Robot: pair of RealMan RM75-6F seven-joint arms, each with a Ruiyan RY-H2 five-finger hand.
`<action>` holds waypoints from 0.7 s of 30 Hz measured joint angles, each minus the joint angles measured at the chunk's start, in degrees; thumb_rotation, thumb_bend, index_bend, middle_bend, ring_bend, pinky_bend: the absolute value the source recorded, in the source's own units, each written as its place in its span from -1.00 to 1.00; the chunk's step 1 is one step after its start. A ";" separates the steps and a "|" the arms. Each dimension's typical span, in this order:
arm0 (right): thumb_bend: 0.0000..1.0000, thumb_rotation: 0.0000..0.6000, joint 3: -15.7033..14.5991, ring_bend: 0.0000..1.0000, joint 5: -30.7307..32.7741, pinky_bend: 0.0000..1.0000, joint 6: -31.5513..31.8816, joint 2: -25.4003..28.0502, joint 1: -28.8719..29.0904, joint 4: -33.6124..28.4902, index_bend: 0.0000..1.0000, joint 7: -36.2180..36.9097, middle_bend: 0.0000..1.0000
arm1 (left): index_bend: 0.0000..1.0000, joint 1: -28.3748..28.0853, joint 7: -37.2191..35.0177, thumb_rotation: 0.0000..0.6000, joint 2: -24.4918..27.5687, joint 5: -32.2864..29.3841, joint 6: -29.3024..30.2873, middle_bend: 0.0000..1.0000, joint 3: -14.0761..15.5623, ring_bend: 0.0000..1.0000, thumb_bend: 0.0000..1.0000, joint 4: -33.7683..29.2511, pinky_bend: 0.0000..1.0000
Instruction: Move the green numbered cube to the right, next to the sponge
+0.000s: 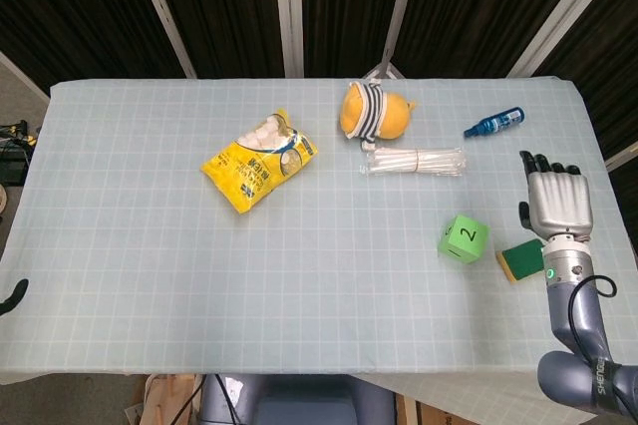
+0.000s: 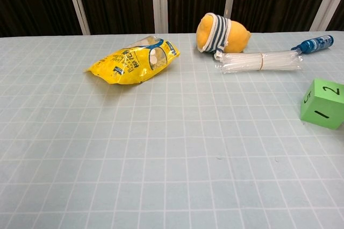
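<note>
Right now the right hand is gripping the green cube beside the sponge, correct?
Not quite. The right hand is open and lifted clear, holding nothing. The cube rests on the table beside the sponge, as the head view shows.

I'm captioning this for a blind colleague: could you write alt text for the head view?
A green numbered cube sits near the table's right edge, a small gap from a green-and-yellow sponge, with the robot's right hand raised open beside them. Farther back lie a yellow snack bag, an orange plush toy, a straw bundle and a blue bottle.
</note>
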 measured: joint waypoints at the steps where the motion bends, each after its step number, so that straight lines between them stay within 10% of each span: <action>1: -0.13 1.00 0.79 -0.61 -4.19 -0.70 1.72 -0.48 -1.93 0.10 -0.75 4.93 -0.70 | -0.91 0.02 -0.10 1.00 0.03 0.03 0.04 -1.00 0.01 -1.00 -0.26 0.01 -1.00; 10: -0.13 1.00 5.57 -0.62 -26.68 -0.73 17.84 -7.99 -19.31 7.18 -0.76 33.85 -0.70 | -0.91 0.23 -1.32 1.00 0.40 -0.05 0.34 -1.00 -0.14 -1.00 -0.26 0.27 -1.00; 21: -0.18 1.00 -3.01 -0.79 -47.42 -0.92 23.85 -12.93 -32.20 16.71 -0.75 27.77 -0.77 | -0.91 0.49 -1.30 1.00 0.37 0.33 0.78 -1.00 0.03 -1.00 -0.26 0.31 -1.00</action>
